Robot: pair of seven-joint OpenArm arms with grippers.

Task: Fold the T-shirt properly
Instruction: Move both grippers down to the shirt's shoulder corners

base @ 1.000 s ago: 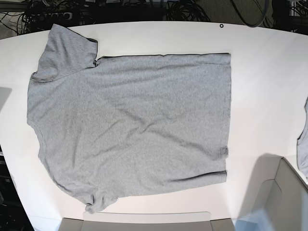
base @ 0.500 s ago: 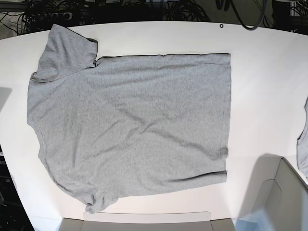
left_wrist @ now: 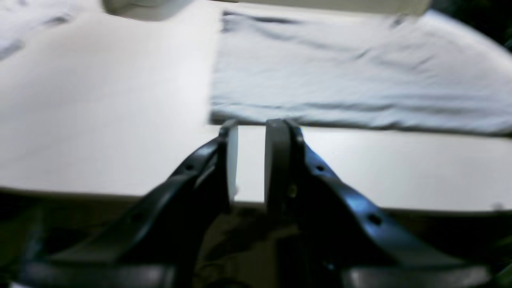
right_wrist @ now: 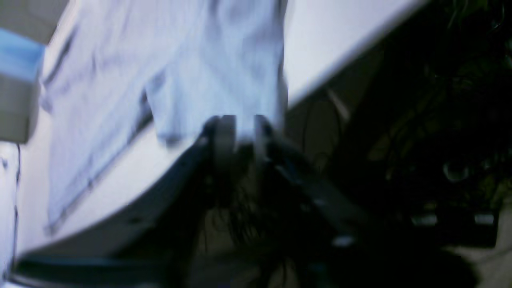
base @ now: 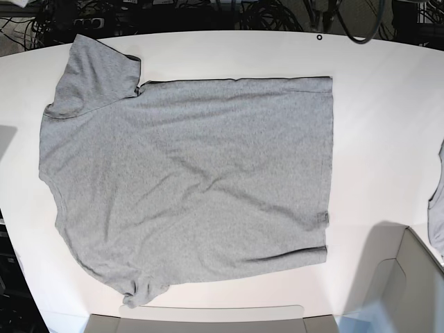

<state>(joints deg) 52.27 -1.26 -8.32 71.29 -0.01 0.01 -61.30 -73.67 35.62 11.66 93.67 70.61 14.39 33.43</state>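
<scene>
T-shirt (base: 187, 180) stayed put on bench (base: 374, 104), flat, grey, lightly wrinkled; left claw (left_wrist: 251, 126) and right claw (right_wrist: 240, 122) both parted, empty.

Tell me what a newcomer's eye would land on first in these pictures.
The large heather-grey short-sleeved T-shirt lies spread flat across the middle of the white table, plain side up, sleeves toward the left of the base view. A narrow strip of paler grey cloth lies on the table at the base view's right edge. The left gripper hovers open near the shirt's edge.
</scene>
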